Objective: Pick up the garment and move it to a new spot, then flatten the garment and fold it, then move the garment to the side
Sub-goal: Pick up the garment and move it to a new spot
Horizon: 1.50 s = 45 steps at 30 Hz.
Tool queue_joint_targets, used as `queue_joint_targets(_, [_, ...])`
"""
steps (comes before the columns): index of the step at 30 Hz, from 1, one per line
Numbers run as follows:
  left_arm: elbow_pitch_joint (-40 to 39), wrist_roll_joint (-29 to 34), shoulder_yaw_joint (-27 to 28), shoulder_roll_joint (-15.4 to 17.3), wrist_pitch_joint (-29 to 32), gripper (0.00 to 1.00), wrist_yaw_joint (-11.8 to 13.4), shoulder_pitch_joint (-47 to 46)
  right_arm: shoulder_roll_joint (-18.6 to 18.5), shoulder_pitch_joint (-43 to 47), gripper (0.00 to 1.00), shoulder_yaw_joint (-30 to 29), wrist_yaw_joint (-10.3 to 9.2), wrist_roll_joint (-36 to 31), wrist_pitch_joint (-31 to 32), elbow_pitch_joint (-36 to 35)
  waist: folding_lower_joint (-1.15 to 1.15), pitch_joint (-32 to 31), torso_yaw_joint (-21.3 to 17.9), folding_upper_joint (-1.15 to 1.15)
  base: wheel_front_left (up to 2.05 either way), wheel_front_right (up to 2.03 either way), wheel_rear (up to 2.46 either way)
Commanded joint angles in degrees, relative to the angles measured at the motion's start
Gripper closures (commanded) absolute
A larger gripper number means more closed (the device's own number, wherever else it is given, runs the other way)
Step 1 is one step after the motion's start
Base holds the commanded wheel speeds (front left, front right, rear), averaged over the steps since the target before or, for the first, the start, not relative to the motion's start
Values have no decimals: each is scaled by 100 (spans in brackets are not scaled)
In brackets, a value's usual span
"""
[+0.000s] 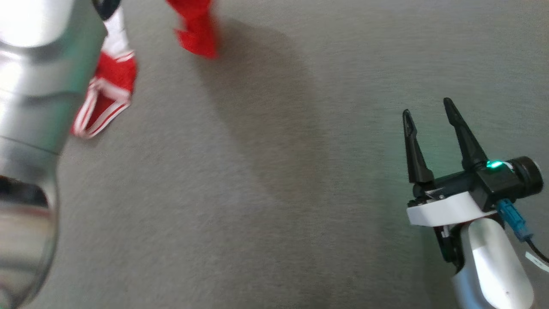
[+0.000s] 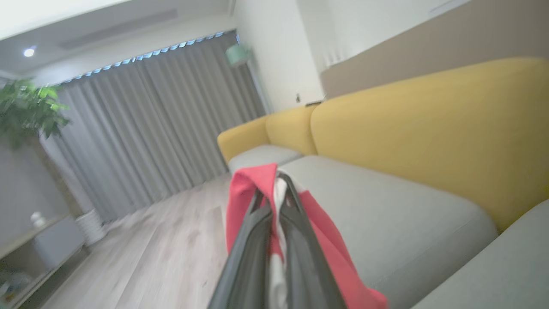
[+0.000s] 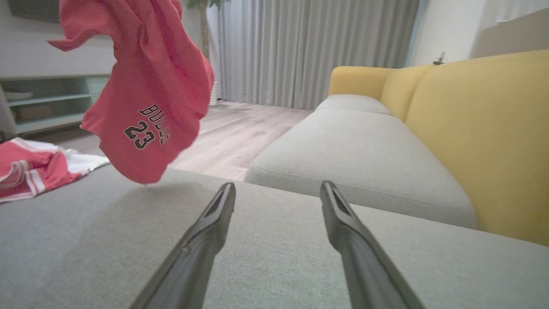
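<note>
Red garment (image 3: 146, 98) between closed left fingers (image 2: 248, 257), right fingers (image 1: 415, 150) apart

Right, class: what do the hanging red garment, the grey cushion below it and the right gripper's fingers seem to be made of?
Red garment: thin, limp fabric, probably a polyester jersey knit; it drapes in soft folds and carries printed lettering. Grey cushion: matte woven upholstery cloth; a fine flecked weave shows. Right gripper's fingers: rigid and dark with a dull sheen, perhaps moulded plastic.

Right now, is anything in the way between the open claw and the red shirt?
Nothing visible is. Bare grey cushion lies between the right gripper and the red shirt, which hangs from the shut left gripper.
</note>
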Motion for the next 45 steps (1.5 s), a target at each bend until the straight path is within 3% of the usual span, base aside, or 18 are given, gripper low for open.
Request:
queue_joint_targets(1, [-358, -166, 56, 343, 47, 100, 11, -474, 70, -62, 0, 164, 43, 94, -29, -214, 1, -405, -617, 0, 0, 0, 0])
queue_joint_targets(11, [-1768, -1103, -678, 399, 251, 100, 10, -99, 129, -109, 0, 258, 43, 743, -29, -622, 1, -439, -1828, 0, 0, 0, 0])
queue_joint_targets(19, [-2193, -1723, -1403, 523, 29, 100, 22, 2341, 130, 39, 0, 135, 43, 800, -29, -642, 1, -426, -2093, 0, 0, 0, 0])
queue_joint_targets(24, [-1860, -1851, -1722, 409, -703, 100, 389, 4108, 131, 211, 0, 127, 43, 823, -29, -520, 1, -472, -1970, 0, 0, 0, 0])
queue_joint_targets(25, [-1758, -1818, -1732, 345, -839, 64, 544, 4330, 131, 242, 0, 136, 43, 808, -29, -485, 1, -502, -1923, 0, 0, 0, 0])
queue_joint_targets(26, [-1699, -1715, -1702, 278, -985, 0, 741, 4483, 131, 273, 0, 161, 43, 765, -29, -446, 1, -540, -1867, 0, 0, 0, 0])
queue_joint_targets(29, [-1743, -1334, -1387, 63, -1150, 0, 1335, 4917, 131, 406, 0, 246, 43, 614, -29, -276, 1, -678, -1623, 0, 0, 0, 0])
queue_joint_targets(32, [-2391, -676, -494, -126, -1158, 0, 1937, 5527, 131, 586, 0, 246, 43, 560, -29, -103, 1, -867, -1343, 0, 0, 0, 0])
queue_joint_targets(36, [-3206, 274, 552, -256, -1160, 0, 2288, 6513, 131, 813, 0, 111, 43, 536, -29, 19, 1, -1185, -1051, 0, 0, 0, 0])
queue_joint_targets(41, [-3966, 996, 1943, -583, -1161, 0, 2489, 7677, 131, 1102, 0, 73, 43, 666, -29, 45, 1, -1594, -871, 0, 0, 0, 0])
queue_joint_targets(45, [-4217, 1415, 2458, -804, -1161, 0, 2172, 8339, 131, 1314, 0, 128, 43, 913, -29, -46, 1, -1856, -792, 0, 0, 0, 0])
